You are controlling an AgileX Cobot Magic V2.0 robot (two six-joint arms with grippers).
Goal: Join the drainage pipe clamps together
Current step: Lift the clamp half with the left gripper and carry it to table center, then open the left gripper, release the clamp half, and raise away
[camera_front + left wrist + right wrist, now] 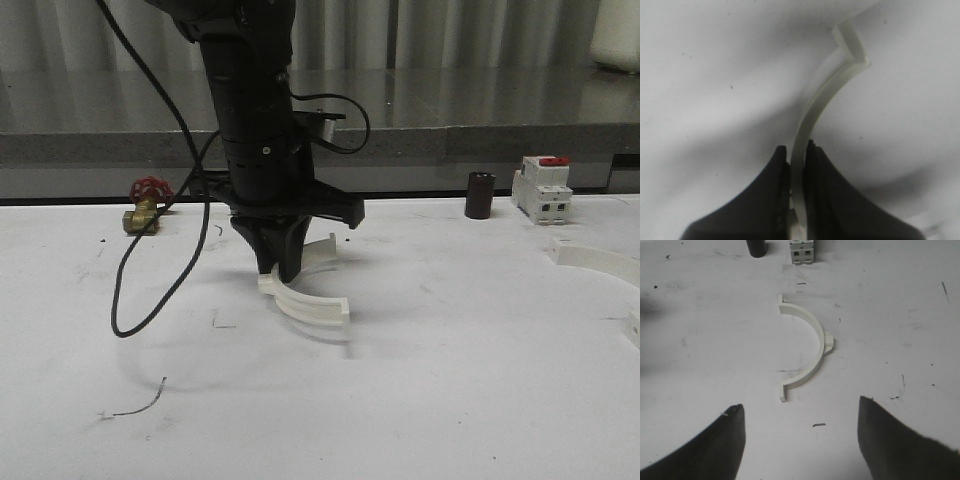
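One white semicircular drainage pipe clamp [305, 300] is held just above mid-table, and my left gripper [280, 270] stands over the middle of its arc, shut on the band. In the left wrist view the thin white clamp [822, 100] runs up from between the two black fingers [775, 200], its stepped tab at the far end. The second clamp [598, 263] lies at the table's right edge, partly cut off. In the right wrist view that clamp [812, 347] lies flat ahead of my right gripper [801, 412], which is open and apart from it.
A white breaker with a red top [542, 188] and a dark cylinder [480, 195] stand at the back right. A brass valve with a red handle [146, 205] sits back left. A black cable [150, 290] loops down from the left arm onto the table.
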